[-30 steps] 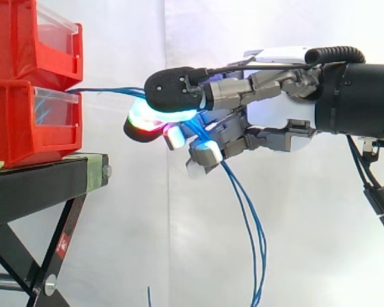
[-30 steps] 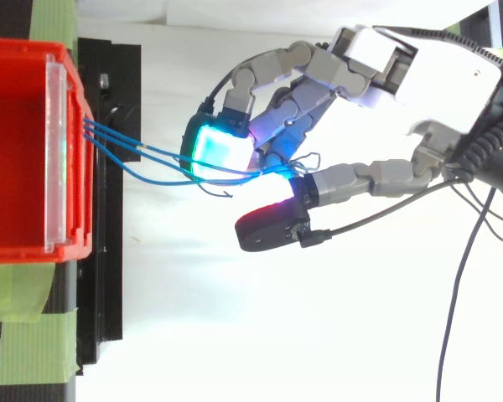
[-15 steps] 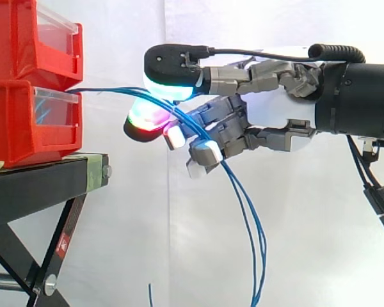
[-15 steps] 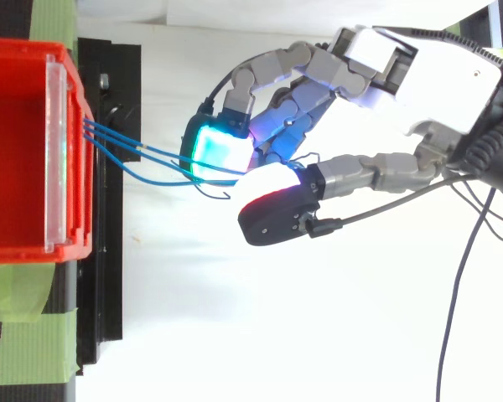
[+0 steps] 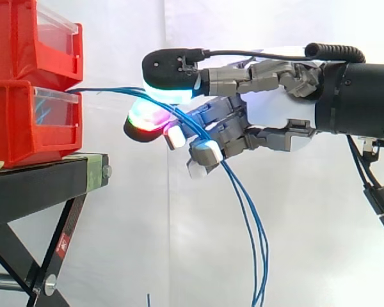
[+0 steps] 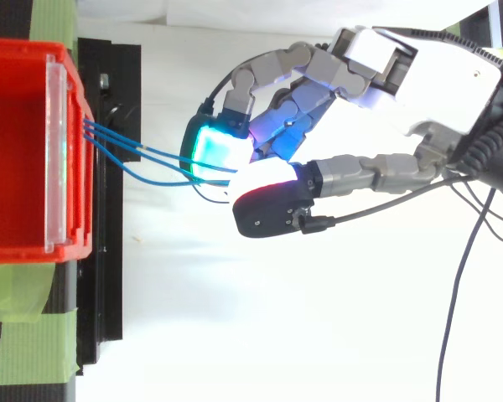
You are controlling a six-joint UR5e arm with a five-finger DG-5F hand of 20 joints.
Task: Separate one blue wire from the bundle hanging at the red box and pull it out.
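The hand (image 5: 275,121) reaches in from the right, its fingers curled round the blue wires (image 5: 109,91) and its thumb closed over them from above. The wires come out of the lower red bin (image 5: 19,128) on the left, pass through the hand, then hang below it. The bin stands on a black stand (image 5: 38,185).

two bins (image 5: 27,83) sit stacked on the stand (image 5: 38,185) at the left. wires (image 5: 109,91) leave the lower bin's (image 5: 19,125) front, run right into the robot hand (image 5: 275,118), then hang down below it.
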